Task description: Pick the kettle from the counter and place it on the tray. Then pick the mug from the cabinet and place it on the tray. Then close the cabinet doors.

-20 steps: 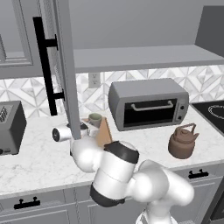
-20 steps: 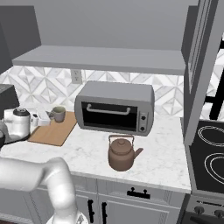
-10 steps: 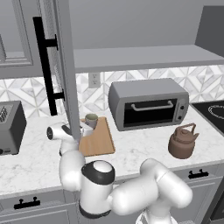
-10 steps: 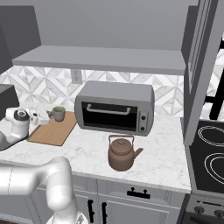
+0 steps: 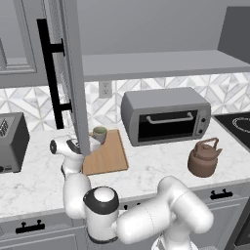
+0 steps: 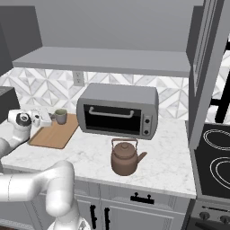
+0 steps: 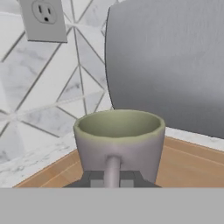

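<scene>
- The mug [image 7: 118, 142] stands upright on the back corner of the tray [image 5: 108, 155]. Its thin handle points straight at me and runs down between my fingertips in the hand view.
- My pincer [image 7: 112, 178] is pressed together on that handle, so I judge I am pinching the mug and have brought it down onto the wood without letting go.
- The tray lies flat on the surface [image 6: 166, 157], beside the oven [image 5: 166, 115], with most of its board bare. I read that bare part as room kept for the kettle.
- The kettle [image 6: 125, 157] sits on the surface in front of the oven, well apart from the tray, so its step looks not yet done.
- The cabinet door [image 5: 66, 73] hangs open over the tray's left edge. In the left base view its edge hides part of my hand, so I must be reaching in beside it.
- The door [image 6: 204, 67] on the right is open too; the closing step remains.
- Since half a second ago my hand has shifted a little to the left in the left base view. The elbow has swung lower and further left in the left base view. The mug has shifted slightly with my hand; tray and kettle lie as they did.
</scene>
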Controlling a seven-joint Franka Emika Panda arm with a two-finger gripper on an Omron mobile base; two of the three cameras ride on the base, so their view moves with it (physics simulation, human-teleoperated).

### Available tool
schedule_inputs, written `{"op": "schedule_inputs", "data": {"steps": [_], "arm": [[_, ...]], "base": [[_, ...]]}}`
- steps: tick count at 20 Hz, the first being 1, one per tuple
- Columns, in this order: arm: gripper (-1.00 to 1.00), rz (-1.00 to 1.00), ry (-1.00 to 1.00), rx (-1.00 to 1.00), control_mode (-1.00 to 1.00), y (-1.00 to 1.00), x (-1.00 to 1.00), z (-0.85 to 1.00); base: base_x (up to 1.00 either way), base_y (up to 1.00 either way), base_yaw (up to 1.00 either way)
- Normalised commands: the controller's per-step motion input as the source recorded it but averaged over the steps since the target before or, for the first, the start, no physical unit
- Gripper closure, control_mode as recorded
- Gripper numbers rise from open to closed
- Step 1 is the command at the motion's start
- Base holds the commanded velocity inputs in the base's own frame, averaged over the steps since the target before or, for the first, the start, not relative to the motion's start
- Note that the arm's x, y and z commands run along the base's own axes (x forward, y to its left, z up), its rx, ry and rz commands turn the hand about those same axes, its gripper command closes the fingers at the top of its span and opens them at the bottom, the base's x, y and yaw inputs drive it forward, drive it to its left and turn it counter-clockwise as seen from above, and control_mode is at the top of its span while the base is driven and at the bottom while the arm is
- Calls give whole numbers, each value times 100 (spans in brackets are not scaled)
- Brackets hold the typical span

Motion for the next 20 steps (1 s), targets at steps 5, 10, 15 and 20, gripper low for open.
{"op": "schedule_inputs", "data": {"steps": [5,10,15,20], "arm": [[-100,0,1,0,-100,0,9,-24],[-100,0,0,0,-100,0,-7,-12],[-100,0,1,0,-100,0,-21,-2],[-100,0,3,0,-100,4,-25,0]], "base": [[0,0,0],[0,0,0],[0,0,0],[0,0,0]]}}
